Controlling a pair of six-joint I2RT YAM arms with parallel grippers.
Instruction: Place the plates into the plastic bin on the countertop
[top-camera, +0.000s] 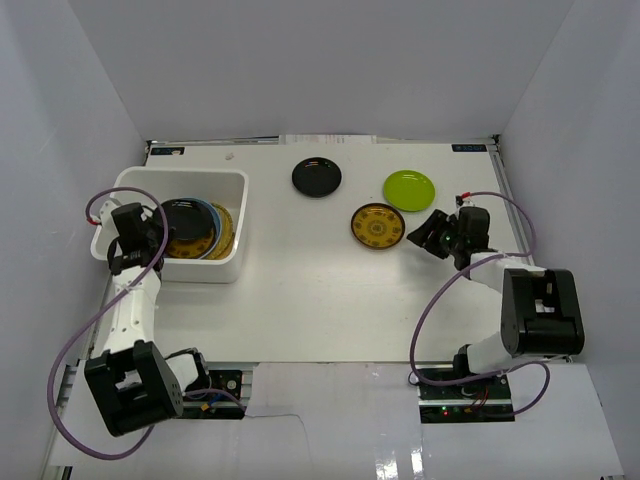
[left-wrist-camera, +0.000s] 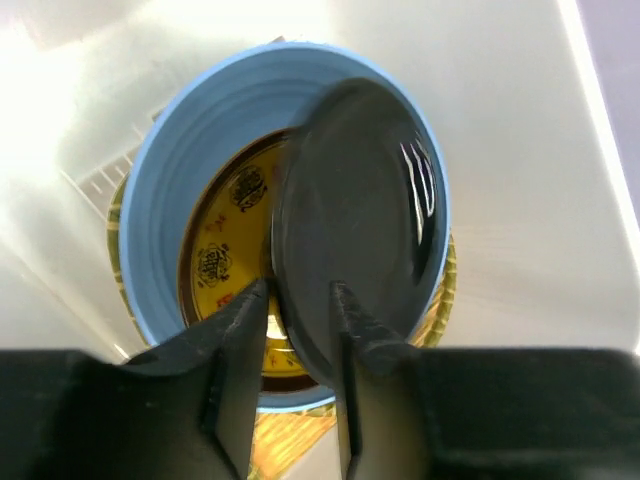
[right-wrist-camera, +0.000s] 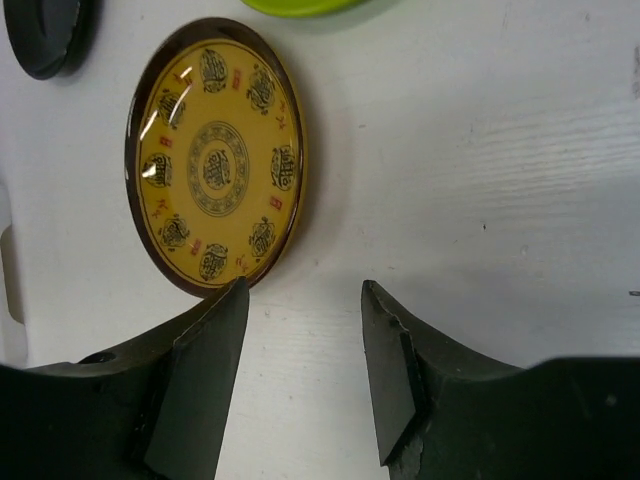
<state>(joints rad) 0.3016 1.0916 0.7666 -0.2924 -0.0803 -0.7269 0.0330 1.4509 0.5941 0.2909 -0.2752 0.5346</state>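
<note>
The right gripper (top-camera: 425, 233), jaws spread, is just right of the yellow plate (top-camera: 377, 226); the left gripper (left-wrist-camera: 298, 292) lets go of a black plate (left-wrist-camera: 350, 220) in the bin (top-camera: 200, 270).

The left gripper (left-wrist-camera: 298, 300) is letting go of the near rim of a glossy black plate (left-wrist-camera: 355, 210) between its two dark fingers (left-wrist-camera: 240, 330), and the plate is standing steeply tilted on edge. Below it, a light blue plate (left-wrist-camera: 160, 200) is holding a yellow-brown patterned plate (left-wrist-camera: 225, 240). A woven bamboo tray (left-wrist-camera: 290, 435) is showing beneath the blue rim, with the white plastic bin (left-wrist-camera: 500, 150) lying all around.
</note>
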